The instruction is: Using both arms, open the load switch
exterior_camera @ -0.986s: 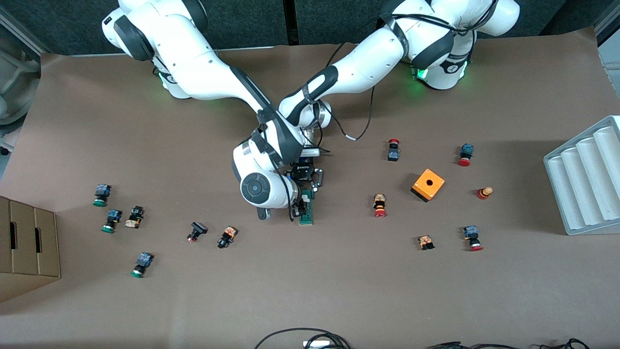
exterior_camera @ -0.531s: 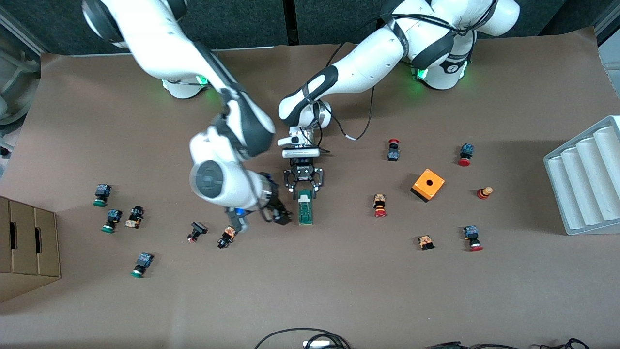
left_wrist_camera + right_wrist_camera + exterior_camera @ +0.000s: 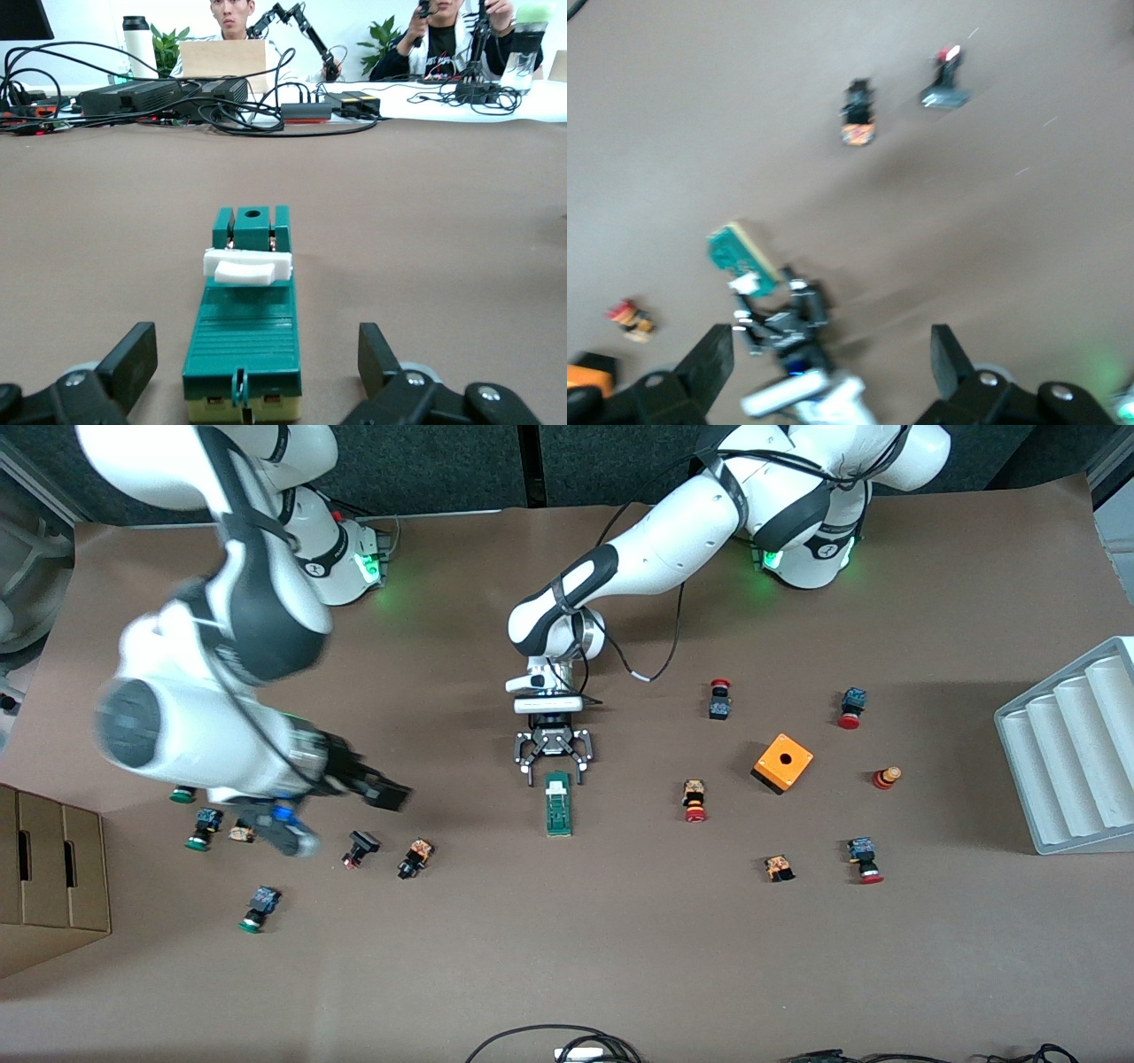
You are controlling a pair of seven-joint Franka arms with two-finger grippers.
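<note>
The load switch (image 3: 558, 806) is a narrow dark-green block with a white piece on top, lying flat at the table's middle. My left gripper (image 3: 555, 778) sits low at the switch's end toward the arms' bases. It is open, and in the left wrist view its fingers (image 3: 133, 359) flank the load switch (image 3: 244, 328) without touching it. My right gripper (image 3: 390, 794) hangs open and blurred over bare table toward the right arm's end, holding nothing. The right wrist view looks down past my right gripper (image 3: 831, 354) at the load switch (image 3: 740, 257).
Small push buttons are scattered both sides of the switch; two (image 3: 359, 849) (image 3: 415, 858) lie below the right gripper. An orange cube (image 3: 783, 763) and a white ribbed tray (image 3: 1072, 753) sit toward the left arm's end. A cardboard box (image 3: 49, 877) stands at the other end.
Both grippers were at the switch. The left gripper opened and let go of its end. The right arm swung away toward its own end of the table and rose.
</note>
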